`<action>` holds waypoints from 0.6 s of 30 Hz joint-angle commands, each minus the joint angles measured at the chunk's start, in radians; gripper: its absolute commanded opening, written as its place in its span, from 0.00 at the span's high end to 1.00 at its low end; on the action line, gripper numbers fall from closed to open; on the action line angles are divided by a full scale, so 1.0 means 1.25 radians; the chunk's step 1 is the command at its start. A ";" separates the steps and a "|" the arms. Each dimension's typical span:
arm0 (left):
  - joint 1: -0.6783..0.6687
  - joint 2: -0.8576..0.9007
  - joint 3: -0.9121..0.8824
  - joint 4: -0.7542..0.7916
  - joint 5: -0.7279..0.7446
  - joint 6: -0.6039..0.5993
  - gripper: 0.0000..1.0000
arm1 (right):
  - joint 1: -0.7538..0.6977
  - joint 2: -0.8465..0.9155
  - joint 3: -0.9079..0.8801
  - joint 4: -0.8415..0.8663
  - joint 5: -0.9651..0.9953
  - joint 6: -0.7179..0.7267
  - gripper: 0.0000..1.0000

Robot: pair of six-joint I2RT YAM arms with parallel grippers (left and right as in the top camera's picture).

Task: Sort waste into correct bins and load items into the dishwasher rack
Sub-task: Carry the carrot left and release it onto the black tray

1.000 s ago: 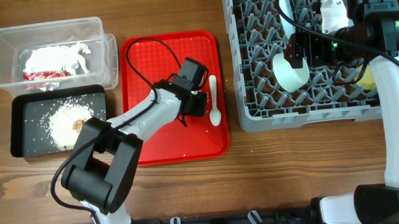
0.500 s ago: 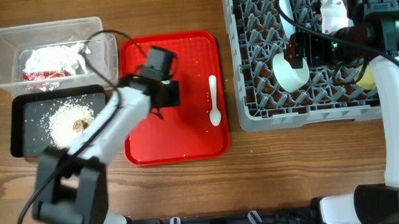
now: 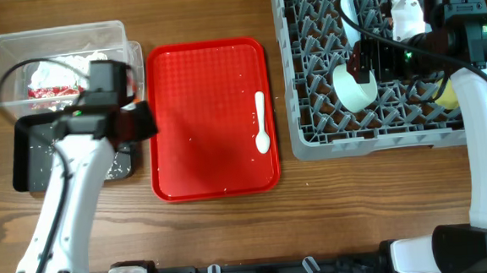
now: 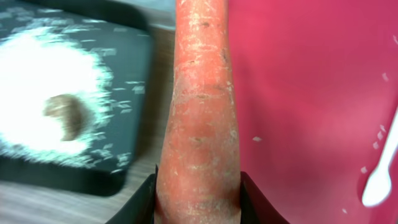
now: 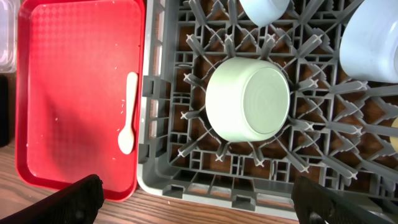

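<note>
the left arm rises from the near edge of the table (image 3: 67, 20) and leans in towards the bins, its wrist bent so the left gripper (image 3: 141, 121) sits over the right end of the black tray (image 3: 20, 159), just short of the red tray (image 3: 207, 96). its fingers (image 4: 144, 200) are clamped on the thick end of the carrot (image 4: 202, 112). from the wrist, the carrot runs straight out from the jaws, above the strip of wood between the black tray and the red one. rice (image 4: 37, 87) lies in a white heap in the black tray with a brown lump (image 4: 62, 115) on it. behind the tray stands the tub (image 3: 1, 58), holding the wrapper (image 3: 53, 76).

across the table the right arm climbs the far right side, then folds left over the rack (image 3: 309, 107). the right gripper (image 3: 364, 61) hangs above the rack with its fingers (image 5: 81, 199) spread wide and nothing between them. below it the green bowl (image 5: 249, 99) sits upside down among the pegs, and the blue bowl (image 5: 373, 37) is at the rack's far corner in the wrist view.

the spoon (image 3: 261, 123) lies alone on the red tray near its right edge, bowl end towards the front, close to the rack.
</note>
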 commanded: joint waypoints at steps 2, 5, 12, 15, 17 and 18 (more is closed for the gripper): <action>0.132 -0.017 0.008 -0.005 -0.043 -0.069 0.85 | -0.001 -0.004 0.002 0.002 -0.006 0.003 0.00; 0.215 -0.005 0.008 0.012 -0.043 -0.104 0.83 | -0.001 -0.004 0.002 0.002 -0.006 0.003 0.00; 0.355 0.052 0.008 0.040 -0.043 -0.142 0.83 | -0.001 -0.004 0.002 0.001 -0.007 0.003 0.00; 0.399 0.100 0.008 0.051 -0.042 -0.143 0.83 | -0.001 -0.004 0.002 0.002 -0.007 0.003 0.00; 0.416 0.131 0.008 0.052 -0.042 -0.162 0.82 | -0.001 -0.004 0.002 0.001 -0.007 0.003 0.00; 0.423 0.147 0.008 0.052 -0.042 -0.167 0.82 | -0.001 -0.004 0.002 0.002 -0.007 0.003 0.00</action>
